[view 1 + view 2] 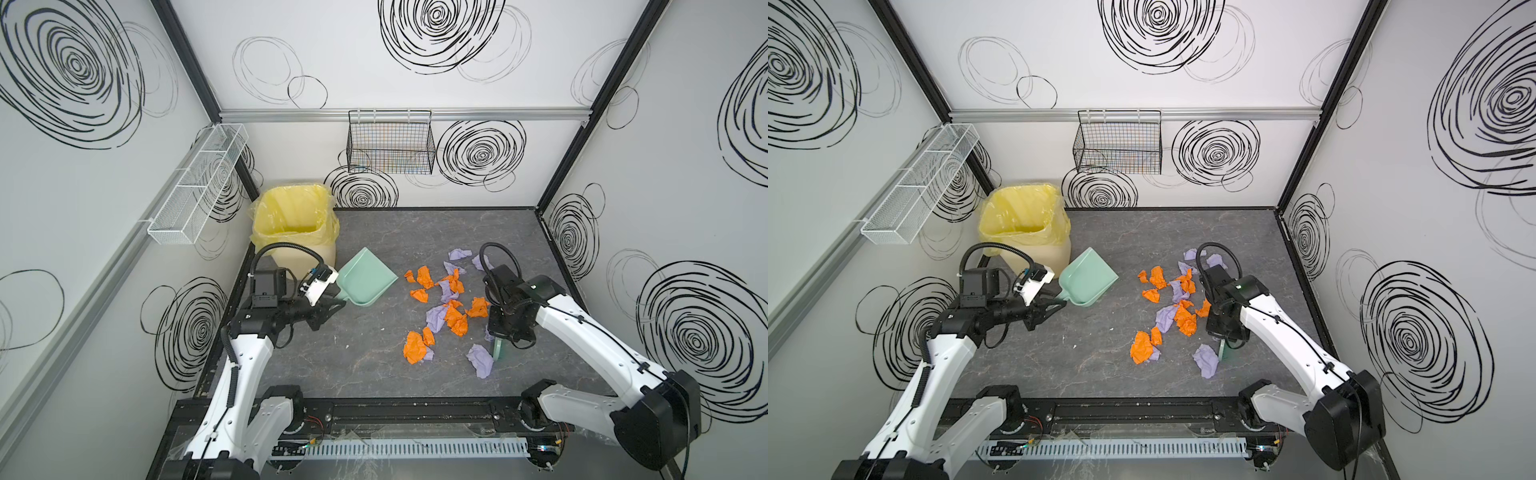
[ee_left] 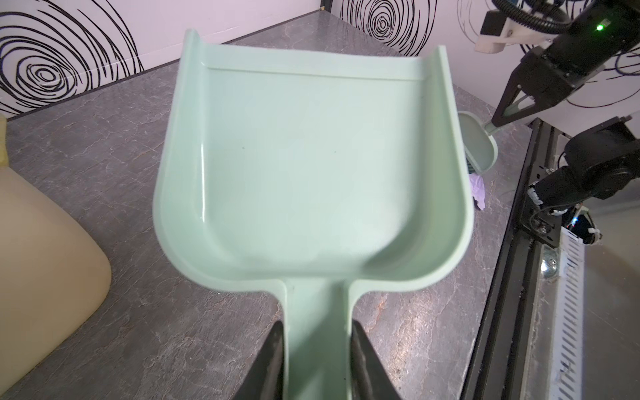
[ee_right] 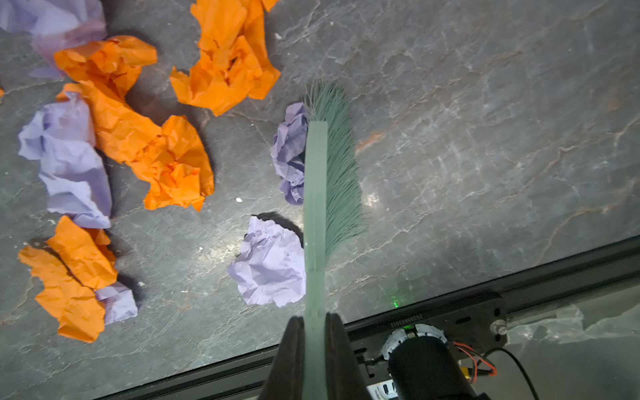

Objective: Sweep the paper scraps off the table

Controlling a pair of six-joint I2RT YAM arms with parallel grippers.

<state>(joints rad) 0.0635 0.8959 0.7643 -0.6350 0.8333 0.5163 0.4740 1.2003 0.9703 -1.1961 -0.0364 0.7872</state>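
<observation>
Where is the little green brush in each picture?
Top view: the brush stands under the right arm, near the table's front edge.
Top view: same spot.
Left wrist: just past the dustpan's side wall.
Right wrist: sticking out of the right gripper, bristles on the table.
Shared landmark: the lavender scrap beside it.

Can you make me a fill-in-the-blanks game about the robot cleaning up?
The left gripper grips the ____ by its handle.
The right gripper holds the ____, bristles down on the table.
The paper scraps are orange and ____.
The bin has a ____ liner.
Missing words: dustpan, brush, purple, yellow.
</observation>
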